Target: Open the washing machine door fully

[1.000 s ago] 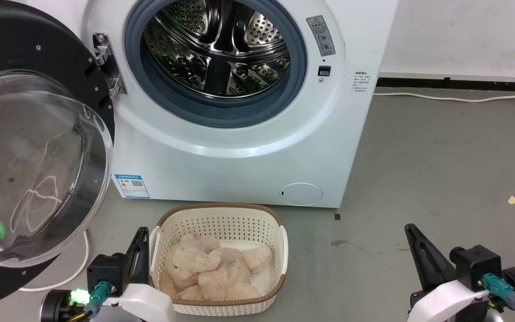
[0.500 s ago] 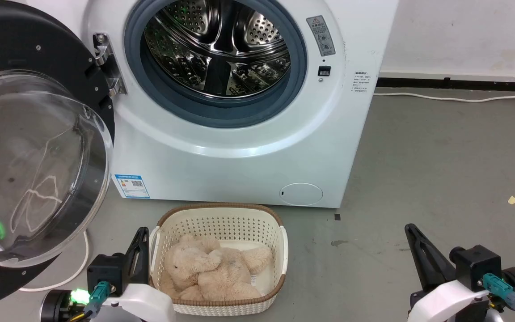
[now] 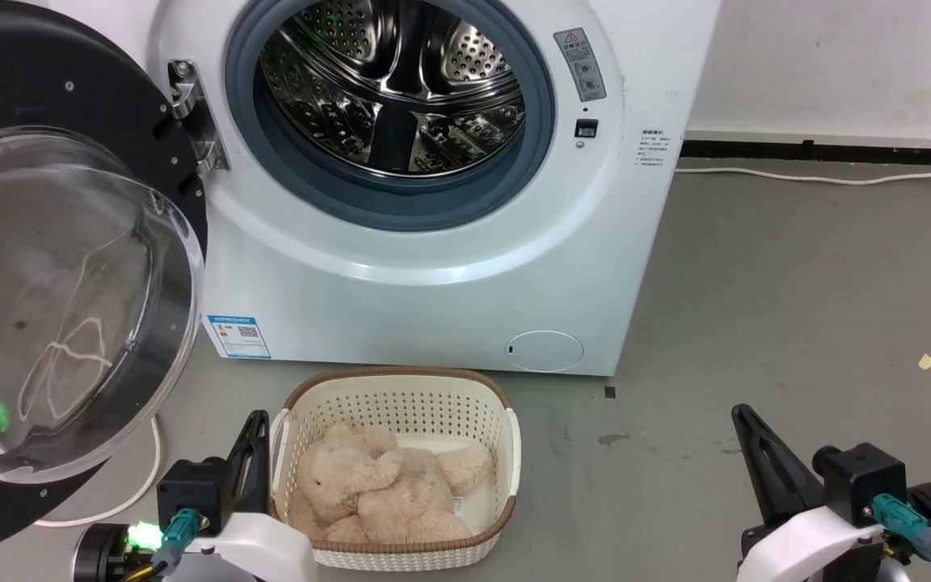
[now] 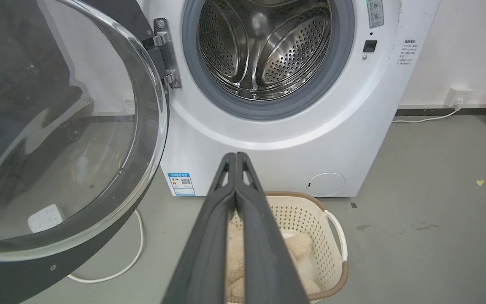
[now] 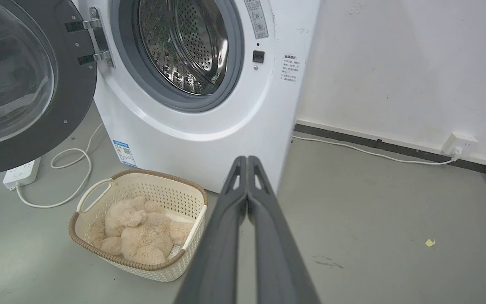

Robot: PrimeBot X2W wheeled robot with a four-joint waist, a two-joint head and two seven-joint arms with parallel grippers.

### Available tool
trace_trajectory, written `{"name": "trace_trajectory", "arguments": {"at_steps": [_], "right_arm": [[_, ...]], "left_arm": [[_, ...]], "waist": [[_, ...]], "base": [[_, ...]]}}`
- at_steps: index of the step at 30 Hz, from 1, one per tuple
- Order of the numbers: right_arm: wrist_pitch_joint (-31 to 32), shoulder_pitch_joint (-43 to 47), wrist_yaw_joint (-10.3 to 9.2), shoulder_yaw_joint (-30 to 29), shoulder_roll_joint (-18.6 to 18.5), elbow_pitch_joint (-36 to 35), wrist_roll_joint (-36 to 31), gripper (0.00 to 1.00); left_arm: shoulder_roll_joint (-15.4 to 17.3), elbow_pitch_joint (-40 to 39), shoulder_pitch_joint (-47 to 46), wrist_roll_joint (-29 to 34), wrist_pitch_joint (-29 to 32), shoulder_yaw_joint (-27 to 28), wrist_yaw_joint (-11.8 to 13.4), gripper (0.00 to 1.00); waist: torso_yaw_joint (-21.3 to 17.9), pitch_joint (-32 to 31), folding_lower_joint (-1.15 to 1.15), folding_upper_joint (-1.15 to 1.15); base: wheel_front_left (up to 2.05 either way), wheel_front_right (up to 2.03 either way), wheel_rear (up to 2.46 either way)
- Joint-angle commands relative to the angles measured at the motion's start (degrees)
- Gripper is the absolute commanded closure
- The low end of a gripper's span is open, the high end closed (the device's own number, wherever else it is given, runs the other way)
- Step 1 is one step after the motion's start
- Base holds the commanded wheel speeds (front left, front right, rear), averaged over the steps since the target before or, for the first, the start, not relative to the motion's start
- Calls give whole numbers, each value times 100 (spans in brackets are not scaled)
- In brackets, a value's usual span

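Found washing machine door (image 3: pixel 69 283) swung wide, left of drum (image 3: pixel 393 89); left claw (image 4: pixel 236 157) and right claw (image 5: pixel 247 160) each pressed together, empty.

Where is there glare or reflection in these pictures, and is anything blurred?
Head view: the washing machine door shows pale streaks and a green glint in its glass; the drum gleams. Left wrist view: the glass mirrors dark shapes; the left gripper looms large. Right wrist view: nothing blurred, the floor evenly lit.
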Motion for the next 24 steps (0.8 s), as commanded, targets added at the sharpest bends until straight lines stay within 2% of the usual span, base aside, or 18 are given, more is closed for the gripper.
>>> {"name": "trace_trajectory", "arguments": {"at_steps": [1, 24], "right_arm": [[3, -68, -5, -2, 0, 13, -43, 100], [3, -68, -5, -2, 0, 13, -43, 100]], "left_arm": [[0, -21, -87, 16, 2, 4, -25, 100], [0, -21, -87, 16, 2, 4, -25, 100]], "waist": [[0, 0, 1, 0], [0, 0, 1, 0]], "base": [[0, 0, 0], [0, 0, 0]]}}
